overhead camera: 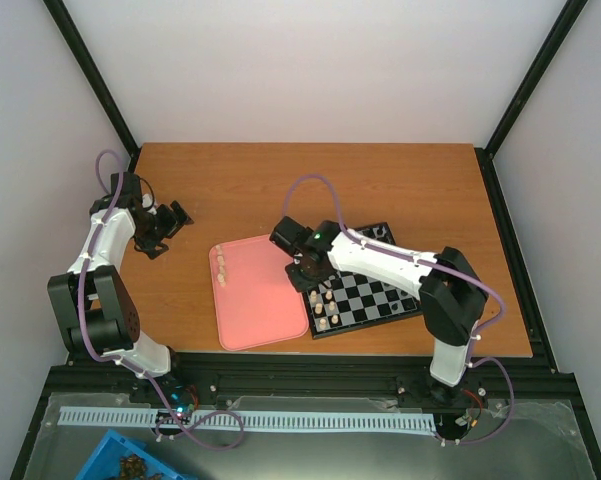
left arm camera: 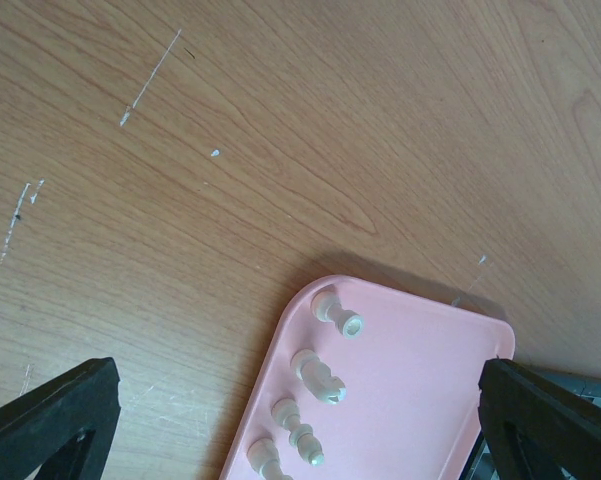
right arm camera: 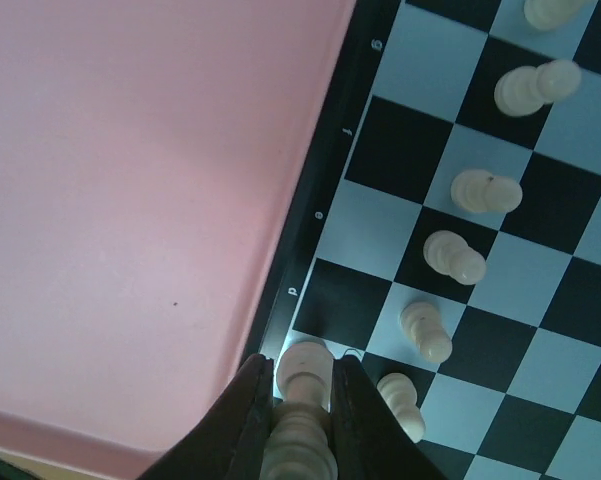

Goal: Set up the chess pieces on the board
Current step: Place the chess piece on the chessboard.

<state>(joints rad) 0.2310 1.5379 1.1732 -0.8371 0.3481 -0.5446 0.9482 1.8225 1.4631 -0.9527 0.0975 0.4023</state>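
Top view: left arm sits at centre left, left gripper (overhead camera: 166, 228) wide open over bare counter (overhead camera: 310, 185), holding nothing. Right arm reaches across the board (overhead camera: 368, 326), which lies right of centre. Right gripper (overhead camera: 308, 272) is down at the board's left edge, right where the pink tray (overhead camera: 265, 310) butts against it. Several chess pieces (overhead camera: 325, 304) stand on the board's left columns; a few more lie along the tray's left rim.

Left wrist view: left gripper (left arm camera: 295, 385) has its jaws spread to the two bottom corners, nothing between them. The tray's corner (left arm camera: 420, 370) fills lower centre, with four chess pieces (left arm camera: 325, 385) lying on their sides near its left rim. Scratched counter (left arm camera: 280, 150) covers the rest.

Right wrist view: right gripper (right arm camera: 300, 405), at bottom centre, is narrow and clamped on a cream piece (right arm camera: 304, 368), over the board (right arm camera: 420, 60) square next to the black rim. Can't tell whether its base touches. Six chess pieces (right arm camera: 485, 190) stand in a diagonal line running to the upper right. The tray (right arm camera: 130, 200) fills the left half, touching the rim.
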